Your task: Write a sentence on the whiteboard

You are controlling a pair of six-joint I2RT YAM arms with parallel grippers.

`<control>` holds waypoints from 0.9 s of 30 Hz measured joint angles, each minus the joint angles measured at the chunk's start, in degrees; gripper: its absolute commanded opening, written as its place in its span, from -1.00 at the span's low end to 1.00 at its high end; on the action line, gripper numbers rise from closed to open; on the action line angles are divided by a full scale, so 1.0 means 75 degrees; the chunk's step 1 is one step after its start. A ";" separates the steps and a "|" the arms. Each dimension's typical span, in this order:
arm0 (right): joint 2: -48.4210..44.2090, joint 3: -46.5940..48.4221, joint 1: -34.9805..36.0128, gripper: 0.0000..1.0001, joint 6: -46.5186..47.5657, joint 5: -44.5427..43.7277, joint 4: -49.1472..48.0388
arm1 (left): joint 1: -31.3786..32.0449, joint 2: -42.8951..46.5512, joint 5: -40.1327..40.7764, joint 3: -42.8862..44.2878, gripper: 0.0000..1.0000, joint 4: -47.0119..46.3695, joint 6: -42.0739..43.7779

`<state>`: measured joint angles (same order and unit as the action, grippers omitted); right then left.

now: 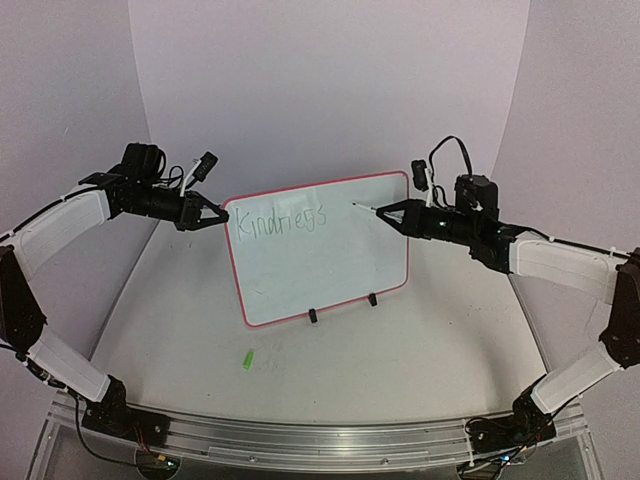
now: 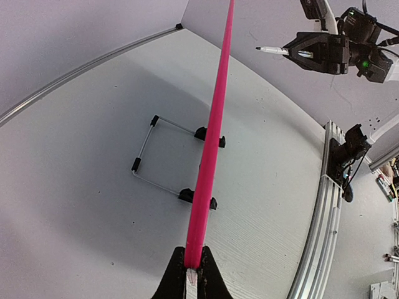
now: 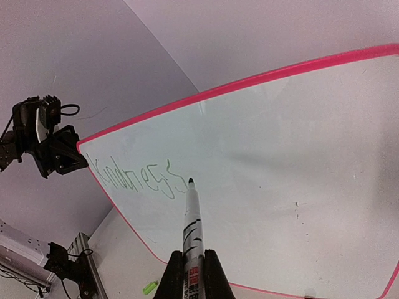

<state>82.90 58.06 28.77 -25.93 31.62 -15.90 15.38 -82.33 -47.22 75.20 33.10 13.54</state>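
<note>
I am partway through the writing step. The white rectangular whiteboard (image 1: 330, 270) with a thin pink-red rim stands upright on its wire stand (image 2: 149, 149) at the middle of the pale table (image 1: 430, 340). One thin green handwritten word (image 1: 277, 222), roughly "Kindness", runs along the upper left of the whiteboard. The rest of the sentence is not yet written.

My left claw (image 1: 222, 213) is closed on the whiteboard's left rim, steadying it. My right claw (image 1: 385, 211) is closed around a slim white-barrelled marker (image 3: 192, 218) and reaches in from the right.

From the right wrist camera, the dark tip sits just right of the word's last letter. From the left wrist camera, it appears just off the surface, not touching.

I judge the next move calls for leaving a gap after the word, then pressing the tip lightly to the whiteboard. A small green piece (image 1: 247, 358), perhaps the marker's cap, lies on the near part of the table.
</note>
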 measured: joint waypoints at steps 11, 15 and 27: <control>0.0447 0.0071 -0.0069 -1.00 0.0010 0.0110 -0.0103 | 0.0003 0.0000 0.0010 0.0000 -1.00 0.0000 0.0006; 0.0641 0.0187 -0.0069 -1.00 0.0026 0.0109 -0.0099 | 0.0009 0.0000 0.0029 0.0000 -1.00 0.0000 0.0009; 0.0996 0.0490 -0.0069 -1.00 0.0029 -0.0038 -0.0137 | 0.0009 -0.0003 0.0057 0.0000 -1.00 0.0000 0.0009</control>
<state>90.37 61.73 28.25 -25.71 31.34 -16.93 15.44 -82.35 -46.80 75.20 33.10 13.61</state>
